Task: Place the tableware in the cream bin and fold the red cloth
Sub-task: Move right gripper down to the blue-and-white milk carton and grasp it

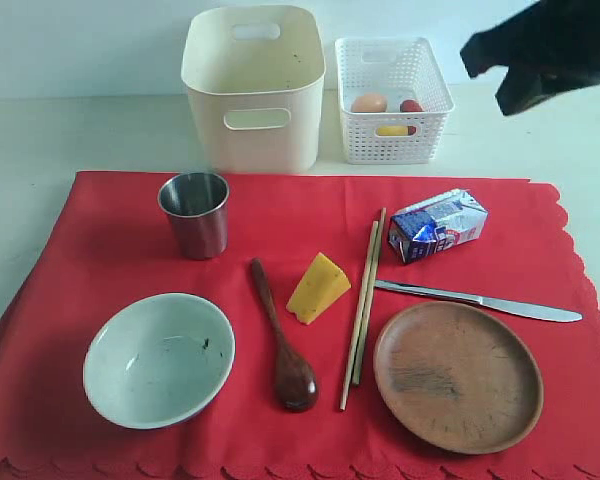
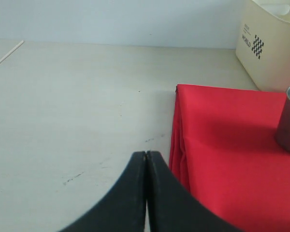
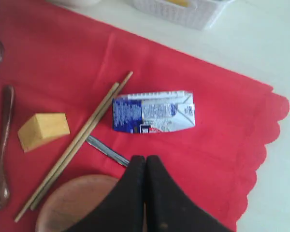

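Tableware is all lying on the large bright red scalloped-edged cloth point(image 1: 100, 260), which is lying spread over the near table.
- Steel cup point(image 1: 194, 214) is standing upright, far left.
- Pale green-white bowl point(image 1: 159, 358) is sitting near left.
- Dark wooden spoon point(image 1: 280, 340) is lying in the centre, with the wooden chopsticks point(image 1: 362, 300) lying side by side to its right.
- Round brown wooden plate point(image 1: 458, 375) is sitting near right; the metal table knife point(image 1: 480, 300) is lying just beyond it.

Yellow cheese wedge point(image 1: 318, 288) is lying between spoon and chopsticks. Blue-white milk carton point(image 1: 438, 226) is lying on its side beyond the knife.

Tall cream plastic bin point(image 1: 255, 148) is standing past the cloth's far edge; its floor is hidden. White lattice basket point(image 1: 392, 145), just to its right, is holding an egg point(image 1: 369, 103) plus red and yellow items too small to identify.

Pale table point(image 1: 40, 140) is meeting a plain pale wall.

Left gripper point(image 2: 146, 154) is hovering by the cloth's left edge, fingers pressed together, gripping nothing. Right gripper point(image 3: 145, 159) is hanging above the cloth's far right corner, tips likewise together and gripping nothing. The cloth's near edge is partly cut off.
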You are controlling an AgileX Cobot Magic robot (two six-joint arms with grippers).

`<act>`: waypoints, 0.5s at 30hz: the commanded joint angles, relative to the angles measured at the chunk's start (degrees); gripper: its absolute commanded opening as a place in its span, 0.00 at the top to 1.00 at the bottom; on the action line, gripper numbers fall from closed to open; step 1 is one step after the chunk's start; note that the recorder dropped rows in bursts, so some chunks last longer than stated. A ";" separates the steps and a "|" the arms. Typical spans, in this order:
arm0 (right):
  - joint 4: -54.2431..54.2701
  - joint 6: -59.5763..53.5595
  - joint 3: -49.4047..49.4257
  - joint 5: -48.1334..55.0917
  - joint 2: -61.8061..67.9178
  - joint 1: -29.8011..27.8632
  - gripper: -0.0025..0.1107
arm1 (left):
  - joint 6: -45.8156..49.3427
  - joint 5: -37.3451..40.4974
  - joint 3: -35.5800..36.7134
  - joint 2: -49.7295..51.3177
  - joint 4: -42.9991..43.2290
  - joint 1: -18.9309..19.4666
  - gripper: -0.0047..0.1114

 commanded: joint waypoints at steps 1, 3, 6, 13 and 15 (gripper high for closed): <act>0.38 -6.32 6.97 -3.52 -0.67 -0.20 0.98 | 0.01 -0.38 -0.03 0.47 -0.30 -0.07 0.95; 1.73 -9.60 8.82 -5.47 -0.07 -0.20 0.98 | 0.01 -0.38 -0.03 0.47 -0.30 -0.07 0.95; 4.44 -15.78 10.94 -9.20 1.45 -0.20 0.98 | 0.01 -0.38 -0.03 0.47 -0.30 -0.07 0.95; 5.04 -24.39 11.89 -14.14 6.50 -0.20 0.94 | 0.01 -0.38 -0.03 0.47 -0.30 -0.07 0.95; 5.04 -27.02 11.89 -16.52 7.78 -0.20 0.87 | 0.01 -0.38 -0.03 0.47 -0.30 -0.07 0.95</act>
